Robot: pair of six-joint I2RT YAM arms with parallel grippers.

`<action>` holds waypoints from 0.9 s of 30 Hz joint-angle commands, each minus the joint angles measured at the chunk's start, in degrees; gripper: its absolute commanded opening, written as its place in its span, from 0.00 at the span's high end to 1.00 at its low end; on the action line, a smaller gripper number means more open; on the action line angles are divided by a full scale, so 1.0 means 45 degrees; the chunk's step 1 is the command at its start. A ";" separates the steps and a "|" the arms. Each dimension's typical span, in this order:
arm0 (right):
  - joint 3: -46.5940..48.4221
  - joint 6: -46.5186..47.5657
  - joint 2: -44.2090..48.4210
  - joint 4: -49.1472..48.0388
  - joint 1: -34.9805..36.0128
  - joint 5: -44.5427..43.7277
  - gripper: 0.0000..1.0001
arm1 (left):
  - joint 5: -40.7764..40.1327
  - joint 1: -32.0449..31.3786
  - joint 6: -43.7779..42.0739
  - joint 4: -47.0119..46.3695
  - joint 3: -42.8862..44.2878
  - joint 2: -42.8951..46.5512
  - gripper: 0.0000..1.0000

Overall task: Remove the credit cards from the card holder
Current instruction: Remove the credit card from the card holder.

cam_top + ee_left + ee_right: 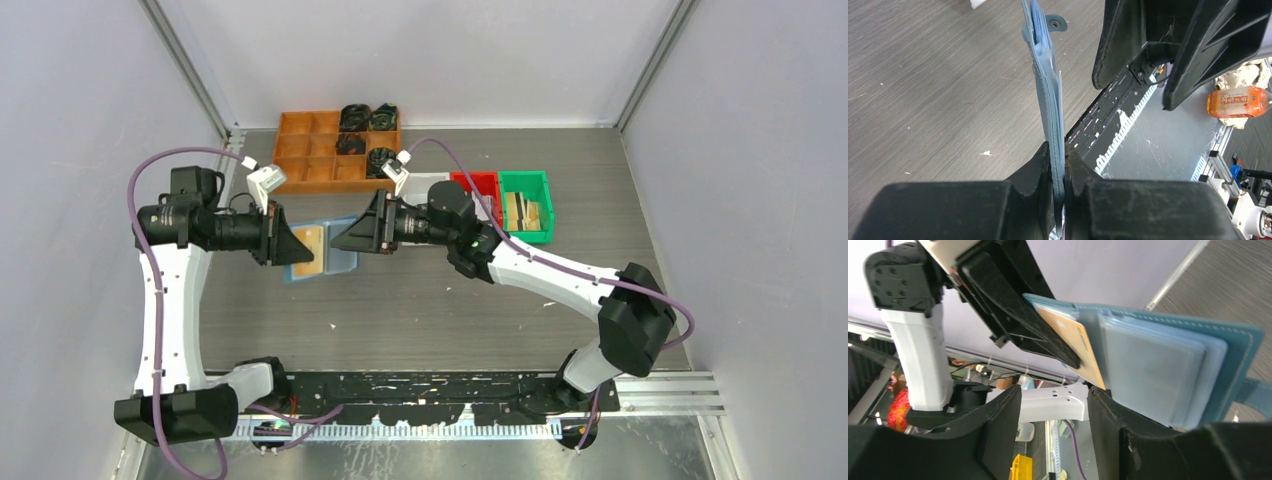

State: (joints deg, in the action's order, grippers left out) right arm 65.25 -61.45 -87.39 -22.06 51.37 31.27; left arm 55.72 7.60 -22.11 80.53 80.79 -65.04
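The light blue card holder (340, 262) hangs open in the air over the table's left middle. My left gripper (295, 245) is shut on its edge; in the left wrist view (1058, 150) the holder (1048, 90) runs edge-on between the pads, tab loop at the far end. A tan-orange card (311, 243) sits in a pocket and also shows in the right wrist view (1084, 347). My right gripper (342, 237) is open and empty, its fingers (1054, 390) just beside the holder (1158, 365), touching nothing. No dark grey card shows.
An orange compartment tray (310, 150) with dark parts stands at the back. A clear bin (425, 185), a red bin (480, 185) and a green bin (527, 205) sit at the right middle. The two grippers face each other closely.
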 commanded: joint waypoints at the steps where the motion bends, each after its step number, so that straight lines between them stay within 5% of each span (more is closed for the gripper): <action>1: 0.0433 -0.0900 -0.0037 -0.2314 0.0131 0.0642 0.44 | 0.0899 -0.0145 -0.0544 0.0391 0.0413 0.0172 1.00; 14: 0.0339 -0.1606 -0.0840 -0.3230 0.0242 0.0979 0.52 | 0.3021 -0.0185 -0.0133 0.1757 0.1430 -0.0430 1.00; 21: 0.0416 -0.3972 -0.1792 -0.6366 0.0263 0.1548 0.59 | 0.3534 -0.0202 0.1037 0.1140 0.1395 -0.0686 1.00; 27: 0.0458 -0.4258 -0.1880 -0.6620 0.0252 0.1463 0.67 | 0.3476 -0.0207 0.2198 0.0128 0.1225 -0.0587 0.94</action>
State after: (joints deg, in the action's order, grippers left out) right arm 65.45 -77.95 -96.64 -44.82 51.66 37.56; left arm 65.67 7.14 -17.12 85.34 85.27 -68.51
